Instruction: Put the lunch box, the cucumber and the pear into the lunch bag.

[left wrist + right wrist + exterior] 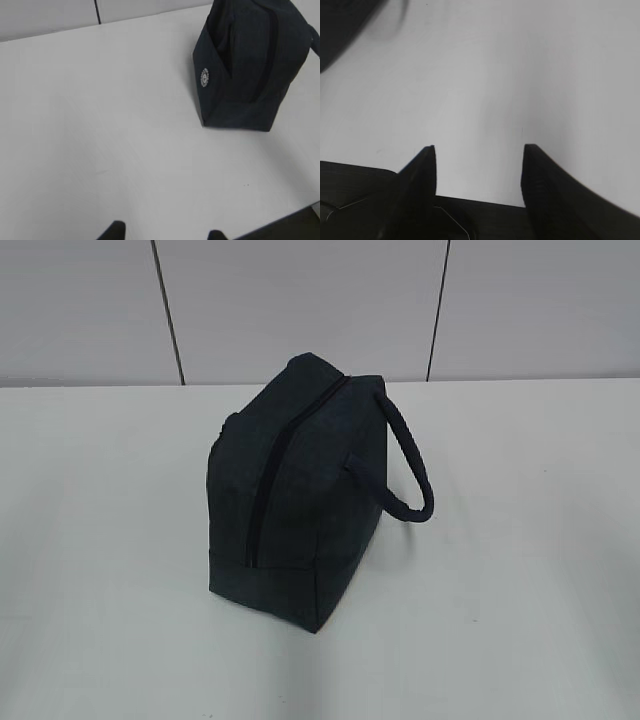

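Looking at: we see one bag [300, 510] on a white table [110, 570], no arms in the exterior view.
Bag position: we put it mid-table, slightly back of centre, standing on its base, one end turned toward the exterior camera.
Bag colour: dark navy fabric, boxy.
Zipper [290, 465]: we see a dark line running up the near end and over the top; looks closed along the stretch we can see, pull not visible.
Handle [405, 465]: rounded loop sticking out on the right side of the bag, arching down toward the table; whether its low end touches the table we cannot tell.
Badge [204, 77]: small round white patch on the bag side, seen in the left wrist view; text too small to read.
Left gripper [167, 235]: we see only two dark fingertips [116, 231] at the bottom edge, apart with bare table between them, so jaws open, holding nothing.
Left gripper vs bag: well apart; bag sits at upper right of that view.
Right gripper [479, 167]: two dark fingers [422, 182] spread wide, bare table in the gap, jaws open and empty.
Right view corner: dark blurred shape [342, 27] at upper left; we cannot tell what it is.
Wall [300, 300]: pale panels with dark seams behind the table.
Table edge [285, 225]: dark strip at lower right in left wrist view.
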Available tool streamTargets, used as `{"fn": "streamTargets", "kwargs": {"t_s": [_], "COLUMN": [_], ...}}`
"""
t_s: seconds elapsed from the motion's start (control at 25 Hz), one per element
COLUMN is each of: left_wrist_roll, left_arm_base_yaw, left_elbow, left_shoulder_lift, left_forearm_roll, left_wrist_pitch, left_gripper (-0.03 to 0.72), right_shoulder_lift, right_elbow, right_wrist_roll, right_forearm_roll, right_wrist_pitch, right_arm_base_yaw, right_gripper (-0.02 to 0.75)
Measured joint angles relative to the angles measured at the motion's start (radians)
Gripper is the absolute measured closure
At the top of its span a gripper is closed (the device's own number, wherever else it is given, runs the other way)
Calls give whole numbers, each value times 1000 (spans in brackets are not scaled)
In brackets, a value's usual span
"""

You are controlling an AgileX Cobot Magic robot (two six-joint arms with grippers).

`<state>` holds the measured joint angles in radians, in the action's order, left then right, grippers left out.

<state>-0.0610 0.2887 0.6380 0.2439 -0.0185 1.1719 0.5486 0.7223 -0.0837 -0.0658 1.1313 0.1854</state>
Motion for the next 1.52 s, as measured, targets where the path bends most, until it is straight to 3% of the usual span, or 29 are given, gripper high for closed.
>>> {"fn": "streamTargets", "kwargs": {"t_s": [0.28,0.6,1.52], "left_wrist_roll": [1,2,2], "left_arm_base_yaw": [0,0,2], "left_elbow": [-101,-107,-107], "left_shoulder_lift": [-198,-258,-258], "left_forearm_roll": [34,35,36], "left_wrist_pitch": [-37,-52,-55], "left_gripper": [383,383,409], "right_shoulder_lift": [-299,-540,-563], "right_elbow": [-85,-178,-227], "right_wrist_roll": [69,113,111], "right_forearm_roll": [0,13,28], "right_wrist_pitch": [10,11,23], "right_arm_base_yaw": [0,0,2], "right_gripper": [314,314,314]}}
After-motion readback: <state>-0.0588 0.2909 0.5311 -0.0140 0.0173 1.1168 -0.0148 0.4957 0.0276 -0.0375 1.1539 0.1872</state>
